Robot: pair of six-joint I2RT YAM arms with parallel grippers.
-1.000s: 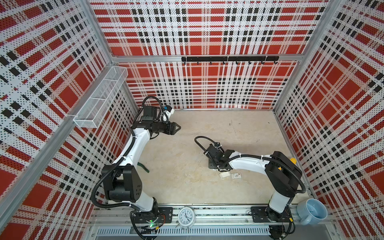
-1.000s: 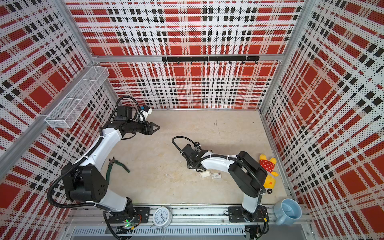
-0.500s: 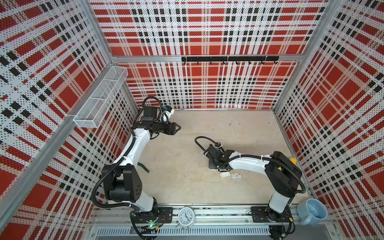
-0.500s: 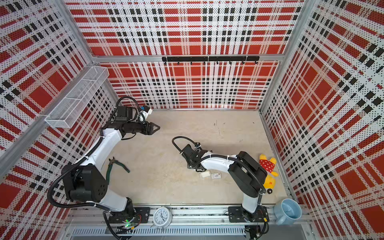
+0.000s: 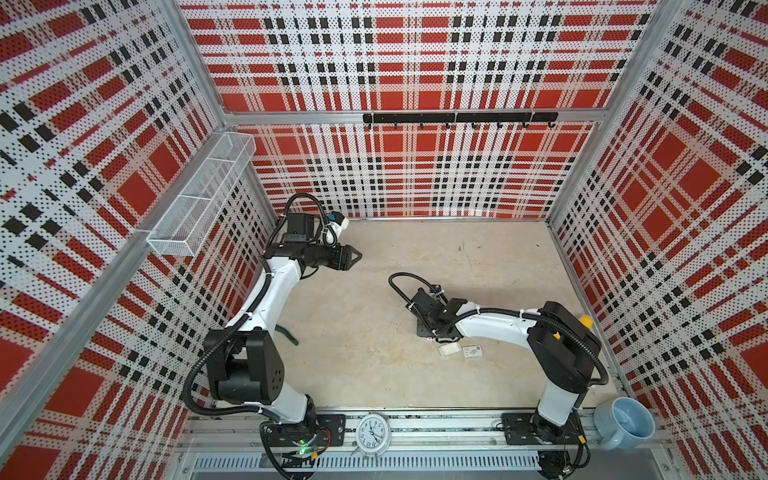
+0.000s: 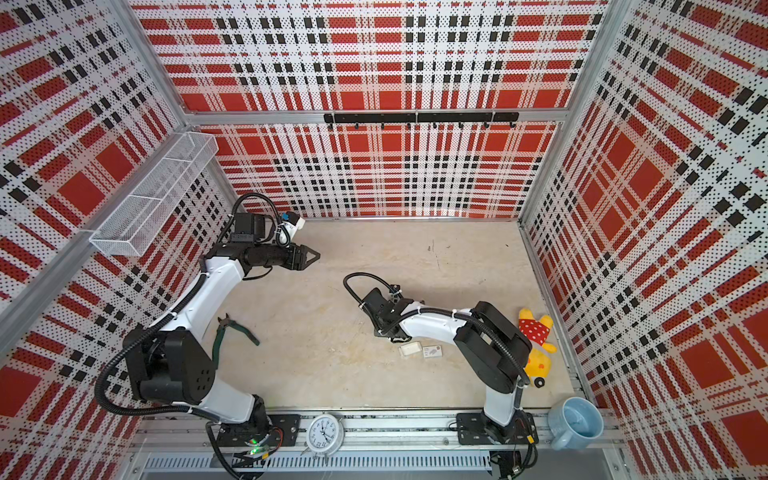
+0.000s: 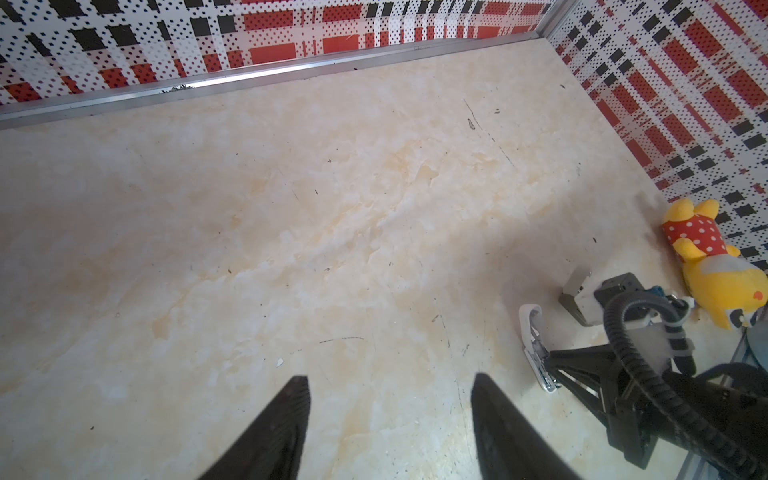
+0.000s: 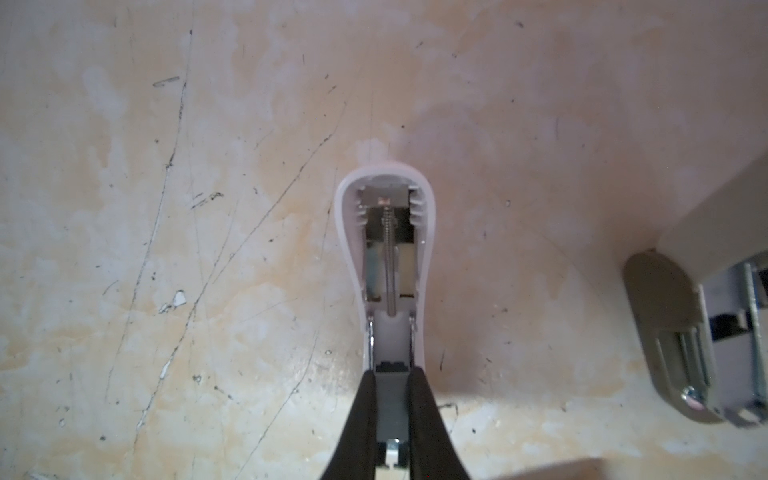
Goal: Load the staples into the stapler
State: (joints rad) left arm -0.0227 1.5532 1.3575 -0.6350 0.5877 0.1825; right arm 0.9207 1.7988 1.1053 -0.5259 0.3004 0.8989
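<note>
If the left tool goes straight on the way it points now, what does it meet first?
Nothing on the way, it seems: ahead of the left tool lies only bare table, then the wall. The stapler sits off to one side.

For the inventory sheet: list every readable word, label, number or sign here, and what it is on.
On the alarm clock: hour numerals round the dial, too small to quote.
On the printed box sleeve: print and an orange mark, too small to read.
On the stapler and the mug: no text visible.

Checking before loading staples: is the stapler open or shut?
Open: in the right wrist view the stapler lies unfolded, its inside and spring exposed, facing up.
</note>
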